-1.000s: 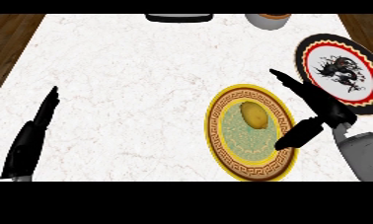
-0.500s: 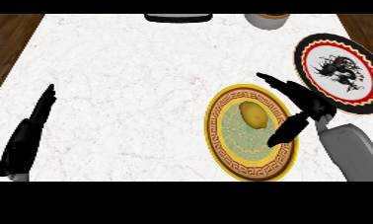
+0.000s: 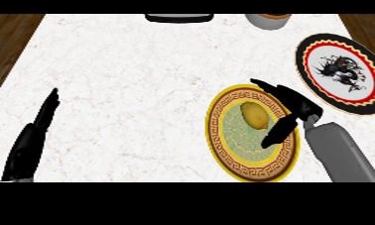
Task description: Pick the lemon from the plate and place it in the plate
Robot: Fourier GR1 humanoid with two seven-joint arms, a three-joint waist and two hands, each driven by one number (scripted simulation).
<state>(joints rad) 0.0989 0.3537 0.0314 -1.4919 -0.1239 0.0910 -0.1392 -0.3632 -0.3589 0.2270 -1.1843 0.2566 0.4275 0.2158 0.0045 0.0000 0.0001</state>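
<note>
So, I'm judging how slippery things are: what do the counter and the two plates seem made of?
Counter: white marble-like stone, going by its faint grey veins. Yellow plate under the lemon: probably glazed ceramic, with a printed key-pattern rim. Black-rimmed plate: likely also glazed ceramic, with a red ring and dark painted figure.

red-rimmed plate (image 3: 337, 73) cropped right, bowl (image 3: 268, 20) cropped top

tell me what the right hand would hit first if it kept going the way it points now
Probably the lemon. The right hand is open over the yellow-rimmed plate, fingers and thumb spread toward the lemon at its left; height above it is unclear.
</note>
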